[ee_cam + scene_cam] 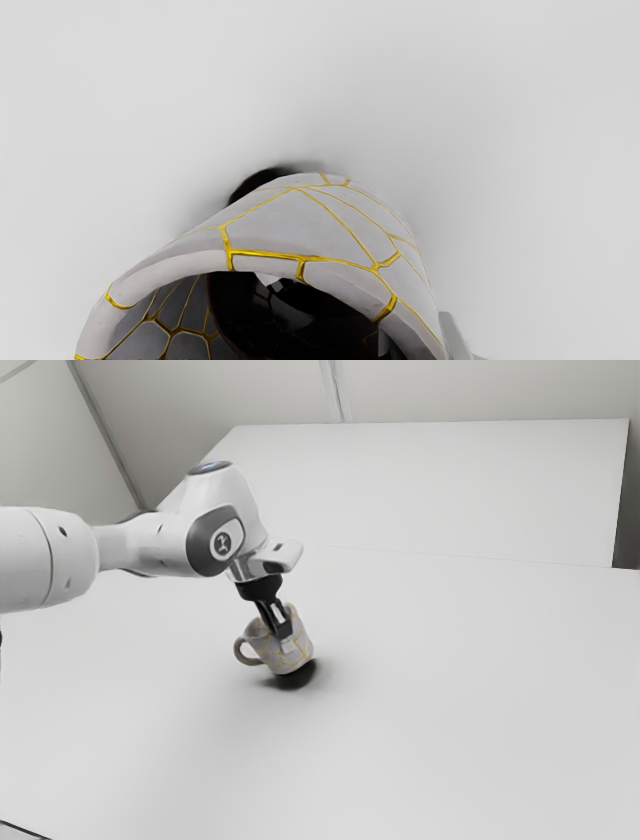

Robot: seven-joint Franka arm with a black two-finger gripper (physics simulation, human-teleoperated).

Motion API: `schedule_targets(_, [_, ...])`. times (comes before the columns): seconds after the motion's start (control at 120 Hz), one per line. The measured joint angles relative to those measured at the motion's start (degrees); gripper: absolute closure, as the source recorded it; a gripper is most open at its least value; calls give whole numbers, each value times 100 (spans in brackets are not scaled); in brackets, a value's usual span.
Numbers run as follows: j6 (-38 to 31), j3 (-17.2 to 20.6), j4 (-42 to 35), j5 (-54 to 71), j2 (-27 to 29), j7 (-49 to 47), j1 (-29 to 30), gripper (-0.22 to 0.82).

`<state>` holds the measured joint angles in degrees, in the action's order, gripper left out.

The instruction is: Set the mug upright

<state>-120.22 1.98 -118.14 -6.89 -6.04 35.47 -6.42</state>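
Mug (301, 658) was leaning, not upright, over the table (450, 710), its base low and its mouth raised toward the arm (150, 543). The gripper (283, 636) was clenched on the mug's wall, one finger inside the mouth and the other against the outside. The handle (238, 650) stuck out from the mug toward the exterior view's left. A dark shadow (297, 680) lay just under the mug; whether the base touched down I couldn't tell.
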Motion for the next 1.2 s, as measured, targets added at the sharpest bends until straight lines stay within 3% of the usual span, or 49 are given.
schedule_targets(0.258, [-848,-6,-703,968,314,-539,-197,79])
schedule_targets(0.583, [-1175,-15,-944,1516,298,-998,-364,78])
schedule_targets(0.783, [-1185,-13,-953,1513,303,-1081,-390,38])
schedule_targets(0.875, [-1183,-13,-950,1514,314,-1102,-423,25])
schedule_targets(1.017, [-1133,-25,-921,1482,384,-1169,-440,13])
schedule_targets(1.2, [-618,-40,-533,1206,706,-1826,-409,5])
